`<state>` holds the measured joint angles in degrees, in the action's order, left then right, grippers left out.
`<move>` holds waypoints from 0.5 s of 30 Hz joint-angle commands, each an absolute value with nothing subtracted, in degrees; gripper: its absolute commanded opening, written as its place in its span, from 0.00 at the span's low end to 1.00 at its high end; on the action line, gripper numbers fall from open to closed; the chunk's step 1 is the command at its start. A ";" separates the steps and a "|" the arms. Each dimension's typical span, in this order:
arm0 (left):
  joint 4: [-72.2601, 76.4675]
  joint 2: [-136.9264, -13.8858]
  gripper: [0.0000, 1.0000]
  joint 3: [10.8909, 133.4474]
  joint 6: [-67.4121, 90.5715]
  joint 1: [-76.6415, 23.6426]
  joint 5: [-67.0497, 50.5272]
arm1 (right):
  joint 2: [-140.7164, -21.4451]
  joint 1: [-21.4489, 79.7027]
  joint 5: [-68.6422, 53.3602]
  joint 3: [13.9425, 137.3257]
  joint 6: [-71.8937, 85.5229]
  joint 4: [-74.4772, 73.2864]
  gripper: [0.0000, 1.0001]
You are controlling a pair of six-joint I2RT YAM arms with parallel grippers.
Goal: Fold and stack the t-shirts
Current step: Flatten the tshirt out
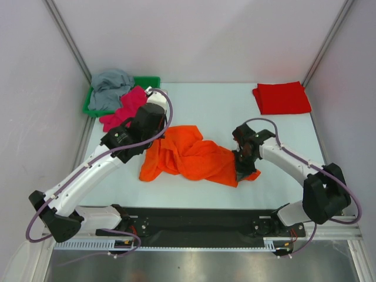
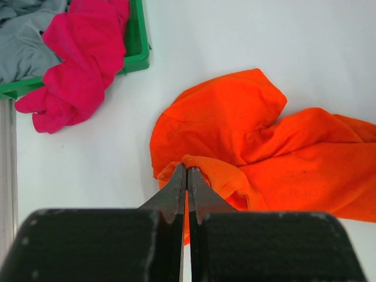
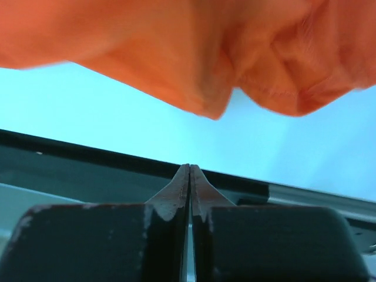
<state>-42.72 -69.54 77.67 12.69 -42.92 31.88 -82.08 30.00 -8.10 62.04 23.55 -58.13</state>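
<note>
A crumpled bright orange t-shirt (image 1: pixel 194 155) lies mid-table. My left gripper (image 1: pixel 158 138) is at its left edge, shut with nothing in it; the orange t-shirt (image 2: pixel 264 147) lies beyond the left gripper's (image 2: pixel 187 168) tips. My right gripper (image 1: pixel 242 170) sits at the shirt's right end. In the right wrist view the right gripper (image 3: pixel 190 167) is shut with nothing in it, and the orange cloth (image 3: pixel 176 47) hangs just beyond its tips. A folded red t-shirt (image 1: pixel 282 98) lies at the back right. A magenta t-shirt (image 1: pixel 123 108) spills from the tray, with a grey t-shirt (image 1: pixel 111 82) inside it.
The green plastic tray (image 1: pixel 147 81) stands at the back left corner, also seen as the tray (image 2: pixel 136 41) with the magenta shirt (image 2: pixel 82 64) and the grey one (image 2: pixel 23 41). A black base strip (image 1: pixel 194 220) runs along the near edge. White walls enclose the table.
</note>
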 commanded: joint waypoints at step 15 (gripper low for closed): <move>-48.52 -63.02 0.00 82.00 17.23 -42.28 31.64 | -89.12 29.79 -11.60 51.40 28.22 -39.46 0.30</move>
